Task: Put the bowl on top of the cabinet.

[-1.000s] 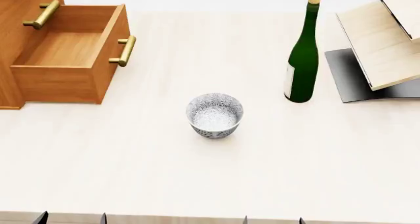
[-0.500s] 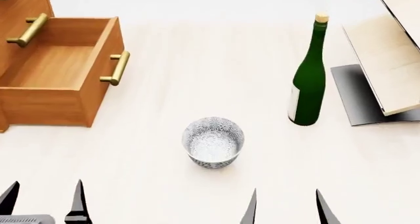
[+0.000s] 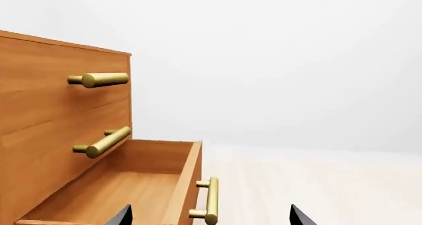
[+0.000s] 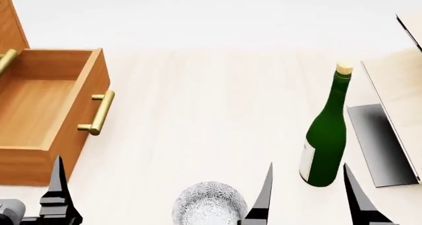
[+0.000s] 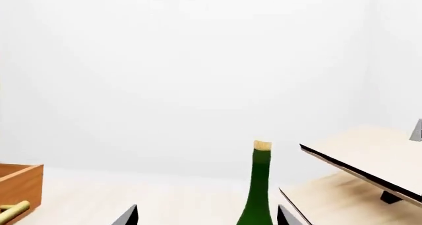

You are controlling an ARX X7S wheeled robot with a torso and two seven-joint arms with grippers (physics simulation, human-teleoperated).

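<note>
Both arms have risen into head view; right gripper (image 4: 307, 193) spread just beside bowl (image 4: 209, 208) at surface's near edge, left gripper (image 3: 208, 216) spread near cabinet (image 4: 36, 111), bowl ungrasped

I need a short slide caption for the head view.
Both open tools flank the bowl beside a green bottle.

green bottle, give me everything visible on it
The green bottle stands upright on the pale table, apart from everything else. Dark green glossy body, like glass, long narrow neck, tan cork-coloured top, a pale label low on its side. It stands right of the bowl and just left of the slanted rack. The right wrist view shows only neck and top. Nothing grips it.
</note>
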